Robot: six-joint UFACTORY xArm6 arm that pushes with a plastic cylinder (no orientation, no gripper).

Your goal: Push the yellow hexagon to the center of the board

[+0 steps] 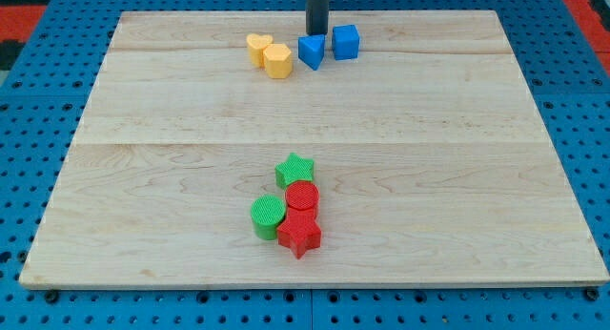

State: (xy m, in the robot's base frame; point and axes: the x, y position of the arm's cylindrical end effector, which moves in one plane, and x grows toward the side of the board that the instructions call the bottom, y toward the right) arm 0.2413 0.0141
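Red star [299, 236] sits lowest, beside a green cylinder [268, 216] — far above, the yellow hexagon [278, 60] lies near the board's [477, 177] top edge, left of the tip [316, 33]; no jaws exist.

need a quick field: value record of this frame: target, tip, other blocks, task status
target: yellow hexagon, near the view's top, left of middle
touching target: yellow heart, on its upper left
tip: my tip sits just above the blue blocks, right of the hexagon, not touching it
blue: two blocks side by side right of the hexagon
lower cluster: green star, red cylinder, green cylinder, red star, packed together
status: hexagon not yet at the board center
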